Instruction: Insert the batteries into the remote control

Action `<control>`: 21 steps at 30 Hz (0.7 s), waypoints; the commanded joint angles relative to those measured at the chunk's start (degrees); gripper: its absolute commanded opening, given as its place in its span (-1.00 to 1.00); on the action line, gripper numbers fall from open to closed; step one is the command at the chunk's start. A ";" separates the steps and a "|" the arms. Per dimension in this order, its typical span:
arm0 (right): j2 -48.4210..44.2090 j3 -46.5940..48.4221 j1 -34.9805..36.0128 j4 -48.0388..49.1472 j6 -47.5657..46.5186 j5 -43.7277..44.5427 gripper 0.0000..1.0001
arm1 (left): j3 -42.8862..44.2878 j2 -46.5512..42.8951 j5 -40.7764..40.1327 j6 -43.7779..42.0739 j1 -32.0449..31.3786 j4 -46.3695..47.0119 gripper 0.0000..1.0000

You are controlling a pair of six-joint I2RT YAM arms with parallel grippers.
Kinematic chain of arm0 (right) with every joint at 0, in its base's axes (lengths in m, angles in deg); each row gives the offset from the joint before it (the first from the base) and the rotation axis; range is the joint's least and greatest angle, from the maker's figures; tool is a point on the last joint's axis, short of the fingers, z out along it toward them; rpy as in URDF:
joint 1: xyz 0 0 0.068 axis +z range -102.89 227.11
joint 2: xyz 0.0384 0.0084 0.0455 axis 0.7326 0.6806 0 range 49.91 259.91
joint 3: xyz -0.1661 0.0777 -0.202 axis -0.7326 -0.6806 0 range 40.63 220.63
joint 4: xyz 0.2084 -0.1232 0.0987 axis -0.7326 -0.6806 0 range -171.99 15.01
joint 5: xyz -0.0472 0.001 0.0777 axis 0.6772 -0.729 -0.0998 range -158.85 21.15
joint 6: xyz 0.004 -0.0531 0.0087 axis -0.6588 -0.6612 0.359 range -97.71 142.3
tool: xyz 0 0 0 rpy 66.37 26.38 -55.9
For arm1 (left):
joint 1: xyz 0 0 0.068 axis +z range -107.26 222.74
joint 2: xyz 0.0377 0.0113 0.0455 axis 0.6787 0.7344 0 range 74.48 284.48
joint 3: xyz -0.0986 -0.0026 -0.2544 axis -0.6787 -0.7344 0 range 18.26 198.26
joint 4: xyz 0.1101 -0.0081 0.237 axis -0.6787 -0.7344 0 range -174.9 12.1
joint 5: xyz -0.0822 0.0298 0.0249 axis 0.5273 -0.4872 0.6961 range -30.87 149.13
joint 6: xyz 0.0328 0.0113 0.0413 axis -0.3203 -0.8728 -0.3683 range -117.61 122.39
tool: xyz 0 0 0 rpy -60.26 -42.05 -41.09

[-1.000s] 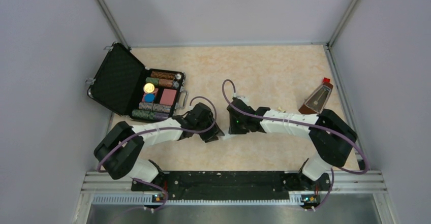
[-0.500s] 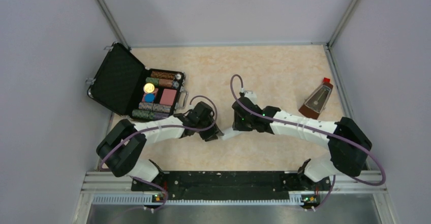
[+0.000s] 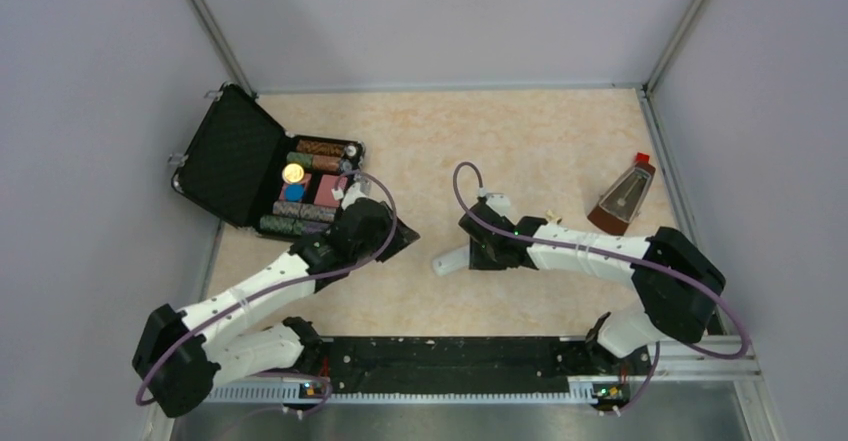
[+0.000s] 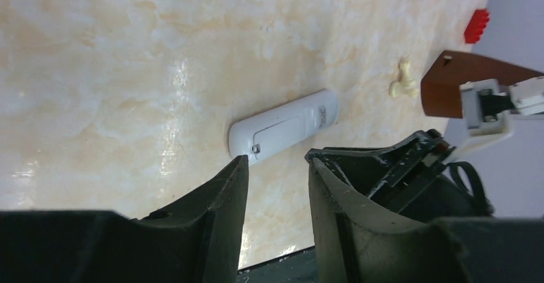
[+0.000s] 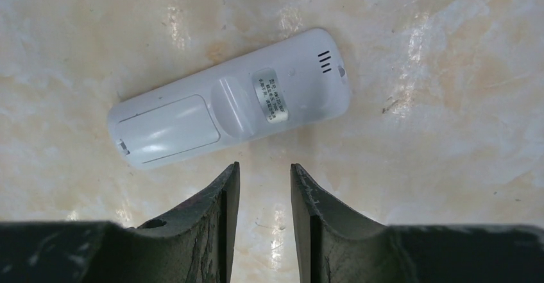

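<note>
Black case point(image 3: 225, 156): I see it lying open, right beside the left arm's wrist, on the side away from the right arm.
Case contents: chip rolls point(image 3: 303, 225) lie in rows along its two short ends. Between them sit a gold disc point(image 3: 293, 173), a blue chip point(image 3: 293, 192) and a pink-red block point(image 3: 329, 191).
Left gripper point(image 4: 276, 161): the fingers stand apart with nothing between them, and I see only table point(image 4: 115, 71) through the gap.
Right gripper point(image 5: 263, 167): there is a narrow gap between the fingers, and they grip nothing.
Remote control point(image 5: 231, 106): it lies flat on the table with its plain back up, crosswise just beyond the right gripper's fingertips and not touching them. From the left wrist it lies ahead of the left gripper's tips, slanting away, with its nearer end close to the gap.
Battery cover point(image 5: 168, 129): it is seated on the remote's back, at the end off to the left of the right gripper.
Writing: a small silver sticker point(image 5: 272, 95) sits mid-back on the remote, and its print is too fine for me to read.
Other end of remote: it has a few short slots and a tiny hole.
Metronome point(image 3: 622, 199): it is brown with a red brick beside it and stands well out past the right arm's forearm.
</note>
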 commanded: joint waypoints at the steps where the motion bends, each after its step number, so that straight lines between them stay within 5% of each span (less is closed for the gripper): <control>1: 2.88 1.79 -0.18 2.42 -0.60 -0.73 -0.31 | -1.92 -5.68 -7.83 -1.27 0.31 -1.81 -0.11; 21: 11.03 14.56 4.07 0.85 -7.62 -0.82 -0.39 | -3.21 -11.48 -11.88 -0.53 0.36 -4.93 -0.09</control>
